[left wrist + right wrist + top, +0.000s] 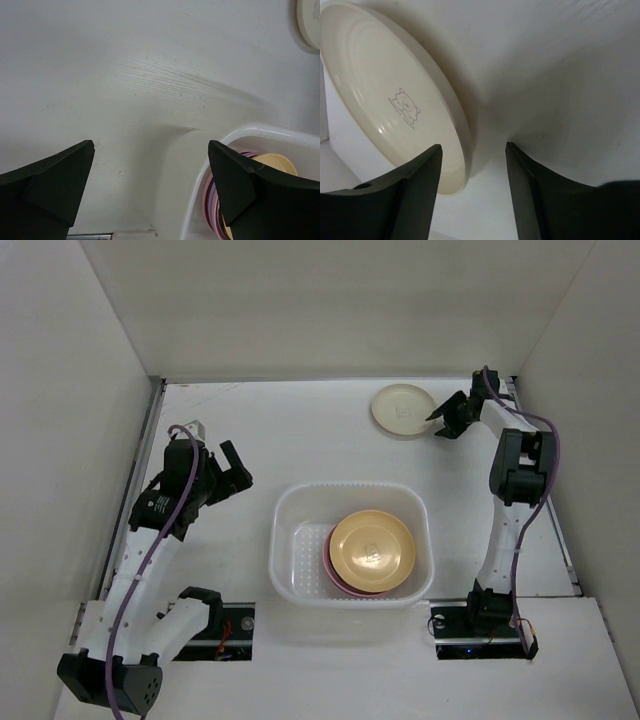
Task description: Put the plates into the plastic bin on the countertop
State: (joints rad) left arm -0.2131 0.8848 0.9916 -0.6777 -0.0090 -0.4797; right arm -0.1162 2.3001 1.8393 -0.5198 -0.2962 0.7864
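Note:
The plastic bin stands on the countertop at centre front. In it lies a stack of plates with the orange-yellow plate on top and pink and purple rims under it. A cream plate lies at the back right, also in the right wrist view. My right gripper is open at that plate's right rim, one finger over the plate, the other outside it. My left gripper is open and empty, left of the bin.
White walls close the back and both sides. Metal rails run along the left and right edges of the countertop. The arm bases stand at the near edge.

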